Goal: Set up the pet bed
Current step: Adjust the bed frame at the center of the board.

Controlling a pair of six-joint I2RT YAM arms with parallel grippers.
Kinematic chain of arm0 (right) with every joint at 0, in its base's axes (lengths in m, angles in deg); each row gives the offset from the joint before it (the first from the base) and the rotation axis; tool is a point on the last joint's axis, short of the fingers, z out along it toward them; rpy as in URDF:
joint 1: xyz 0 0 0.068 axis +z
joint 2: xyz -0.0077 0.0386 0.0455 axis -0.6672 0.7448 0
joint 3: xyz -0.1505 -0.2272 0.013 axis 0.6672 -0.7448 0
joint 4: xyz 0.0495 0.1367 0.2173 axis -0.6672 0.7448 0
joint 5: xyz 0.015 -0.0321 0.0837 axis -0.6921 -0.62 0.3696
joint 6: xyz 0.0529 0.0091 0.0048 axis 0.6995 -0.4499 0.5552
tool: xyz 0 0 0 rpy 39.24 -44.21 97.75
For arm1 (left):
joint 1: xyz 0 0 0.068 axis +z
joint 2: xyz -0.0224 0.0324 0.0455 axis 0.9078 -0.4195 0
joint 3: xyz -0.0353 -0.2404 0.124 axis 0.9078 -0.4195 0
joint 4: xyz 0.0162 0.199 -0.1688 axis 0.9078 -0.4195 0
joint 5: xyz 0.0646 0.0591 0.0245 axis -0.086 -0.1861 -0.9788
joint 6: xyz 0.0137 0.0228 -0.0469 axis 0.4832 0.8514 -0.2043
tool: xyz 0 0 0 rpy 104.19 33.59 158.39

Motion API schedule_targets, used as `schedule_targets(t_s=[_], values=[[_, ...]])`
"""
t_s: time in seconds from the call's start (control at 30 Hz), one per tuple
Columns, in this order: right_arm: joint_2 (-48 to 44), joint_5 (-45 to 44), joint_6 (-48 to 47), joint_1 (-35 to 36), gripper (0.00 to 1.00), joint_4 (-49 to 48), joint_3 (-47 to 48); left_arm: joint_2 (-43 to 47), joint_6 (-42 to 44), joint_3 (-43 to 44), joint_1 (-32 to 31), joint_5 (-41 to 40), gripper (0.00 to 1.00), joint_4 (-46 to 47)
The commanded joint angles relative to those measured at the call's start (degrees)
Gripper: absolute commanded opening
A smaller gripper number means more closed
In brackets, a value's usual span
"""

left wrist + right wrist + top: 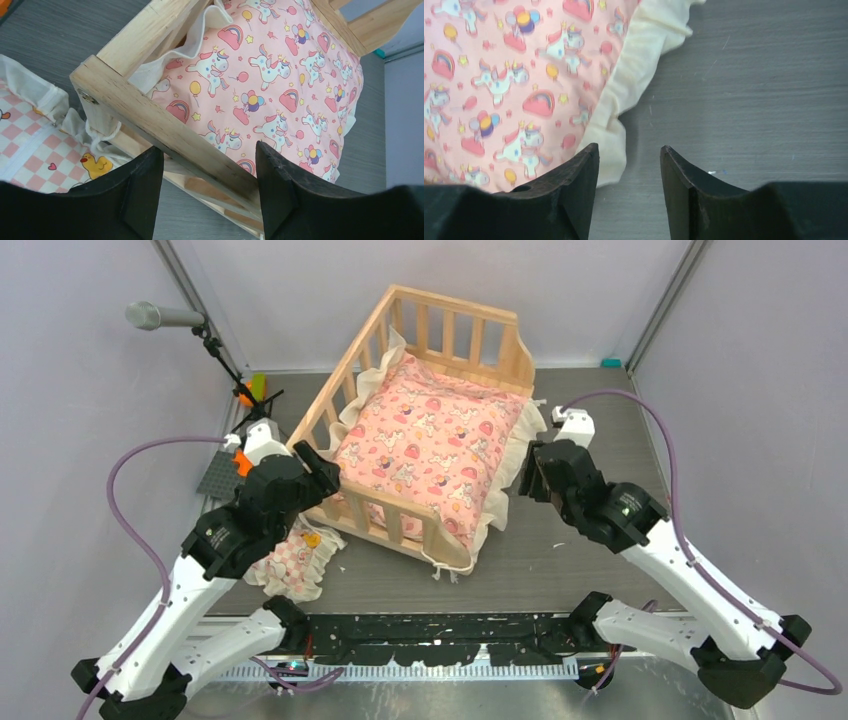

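- One: left end effector [209, 150] wide astride pet bed [455, 303] rail, 8 o'clock, presumably for steadying.
- Two: right end effector [629, 150] wide, empty, 4 o'clock beside cushion [499, 80] frill, presumably for tucking.

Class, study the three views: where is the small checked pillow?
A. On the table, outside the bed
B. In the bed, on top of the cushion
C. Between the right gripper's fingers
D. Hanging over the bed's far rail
A: the pillow lies on the table beside the near-left corner of the bed, outside its rails; only the cushion is in the bed.
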Motion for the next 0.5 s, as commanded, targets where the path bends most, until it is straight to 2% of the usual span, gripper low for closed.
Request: schedule_targets(t_s=[0.0, 0.1, 0.17, 0.3, 0.47], values=[[5.3, 6.1, -11.2, -6.9, 0.57, -3.2, 10.4, -0.8, 20.7, -2.2, -2.1, 3.9, 0.00, -11.8], [12.9, 17.2, -19.8, -16.4, 0.64, -2.0, 19.0, -4.0, 23.4, -1.9, -1.1, 4.4, 0.00, -9.1], [19.0, 21.6, -24.0, -20.9, 0.65, -0.7, 24.8, -6.9, 25.3, -1.0, 1.1, 5.4, 0.00, -7.3], [28.5, 27.9, -30.9, -27.2, 0.69, 0.3, 34.1, -10.4, 29.4, -0.3, 8.0, 10.9, 0.00, -2.1], [36.2, 38.6, -41.4, -34.4, 0.70, -7.2, 38.3, -14.1, 35.8, 1.6, 18.3, 21.3, 0.00, 2.4]])
